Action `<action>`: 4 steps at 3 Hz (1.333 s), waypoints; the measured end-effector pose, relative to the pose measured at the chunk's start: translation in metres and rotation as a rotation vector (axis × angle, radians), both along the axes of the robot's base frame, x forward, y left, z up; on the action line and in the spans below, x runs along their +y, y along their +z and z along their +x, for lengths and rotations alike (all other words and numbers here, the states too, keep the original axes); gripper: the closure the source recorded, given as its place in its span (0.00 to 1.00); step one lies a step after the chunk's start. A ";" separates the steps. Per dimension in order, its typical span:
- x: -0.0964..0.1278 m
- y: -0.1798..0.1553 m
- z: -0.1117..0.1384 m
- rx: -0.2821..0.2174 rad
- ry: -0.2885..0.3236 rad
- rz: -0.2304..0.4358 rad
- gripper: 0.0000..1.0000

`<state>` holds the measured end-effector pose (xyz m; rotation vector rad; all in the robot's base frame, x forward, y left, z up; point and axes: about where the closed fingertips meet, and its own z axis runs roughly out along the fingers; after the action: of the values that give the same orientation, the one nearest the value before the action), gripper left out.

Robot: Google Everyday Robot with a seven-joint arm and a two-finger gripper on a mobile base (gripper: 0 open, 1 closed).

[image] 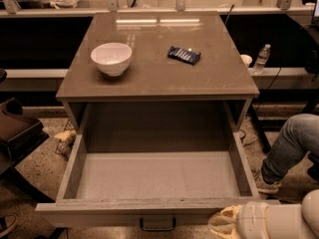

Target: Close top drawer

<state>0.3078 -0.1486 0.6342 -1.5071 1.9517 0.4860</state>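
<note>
The top drawer point(157, 178) is pulled fully out of the grey-tan cabinet toward the camera. Its pale grey floor is bare. Its flat front panel point(99, 215) runs along the bottom of the view, with a small dark loop handle point(157, 225) at its middle. My gripper point(224, 224) sits at the bottom right, pale and cream-coloured, right at the right end of the front panel. The white arm point(284, 218) extends from it to the right edge.
A white bowl point(111, 58) and a dark blue snack packet point(184, 55) lie on the cabinet top point(159, 78). A person's leg in jeans point(289, 143) stands right of the drawer. A water bottle point(261, 59) sits on a shelf at right. A dark chair point(17, 133) is at left.
</note>
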 end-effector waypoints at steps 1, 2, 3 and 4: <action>0.011 -0.002 0.014 -0.015 0.022 0.005 1.00; 0.026 -0.010 0.068 -0.053 0.003 -0.040 1.00; 0.027 -0.010 0.071 -0.055 0.005 -0.036 1.00; 0.025 -0.010 0.101 -0.094 -0.001 -0.008 1.00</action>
<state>0.4084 -0.1238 0.6241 -1.5072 1.8843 0.4000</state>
